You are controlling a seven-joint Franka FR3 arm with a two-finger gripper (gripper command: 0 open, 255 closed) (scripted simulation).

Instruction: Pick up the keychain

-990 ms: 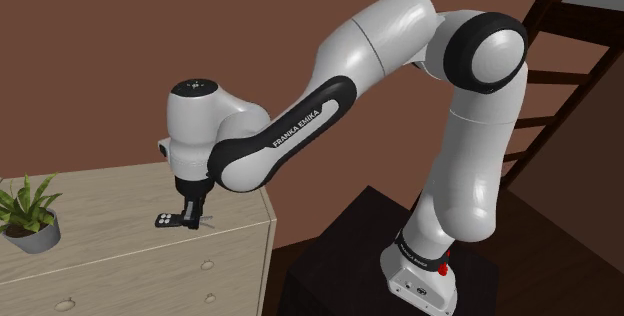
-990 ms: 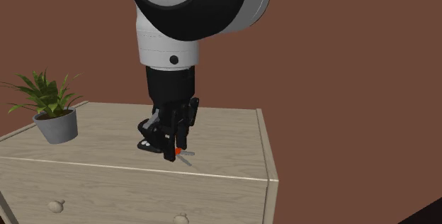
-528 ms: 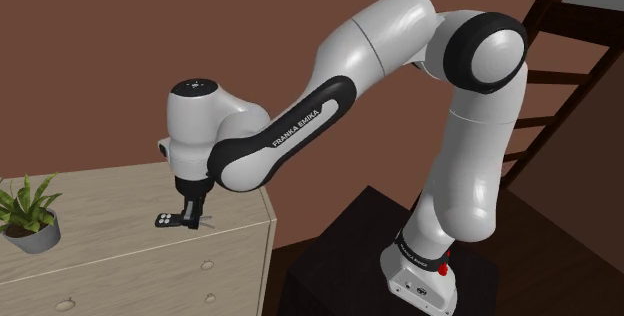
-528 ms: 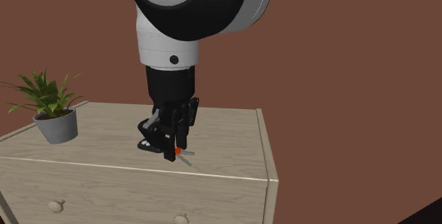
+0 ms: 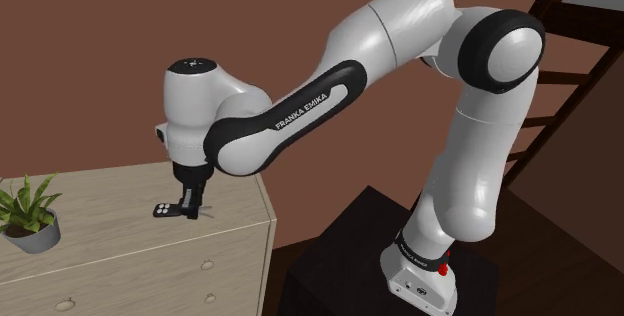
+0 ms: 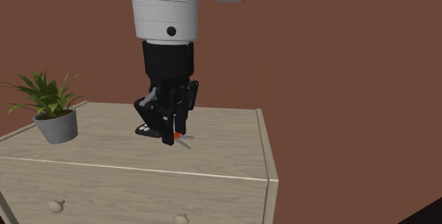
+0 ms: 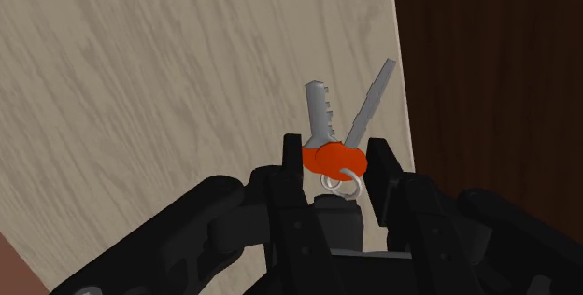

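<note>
Black two-finger gripper (image 6: 174, 132) points down over the pale wood-grain dresser (image 6: 227, 144), toward the right end of its top in the second exterior view. White arm (image 5: 400, 34) reaches in from the dark box stand (image 5: 340, 234) at the shoulder view's lower right.

Claw is narrow and clamped on the keychain (image 7: 322, 120), which is two grey toothed keys, an orange tag and a small silver ring. In the wrist view I see the orange tag pinched between both fingertips. The ring sits just behind it, and the keys fan out past the tips over the wood, close to the dresser's edge.

A black fob with pale buttons (image 5: 162, 210) hangs at the gripper's side, toward the shoulder view's left.

I cannot tell whether the key tips touch the top or hang clear.

Green plant in a grey pot (image 6: 55, 116) stands well apart, at the dresser's far left end. Round drawer knob (image 6: 55, 205) on the near front. Brown wall behind. Dark staircase (image 5: 585, 19) at the shoulder view's far right.
</note>
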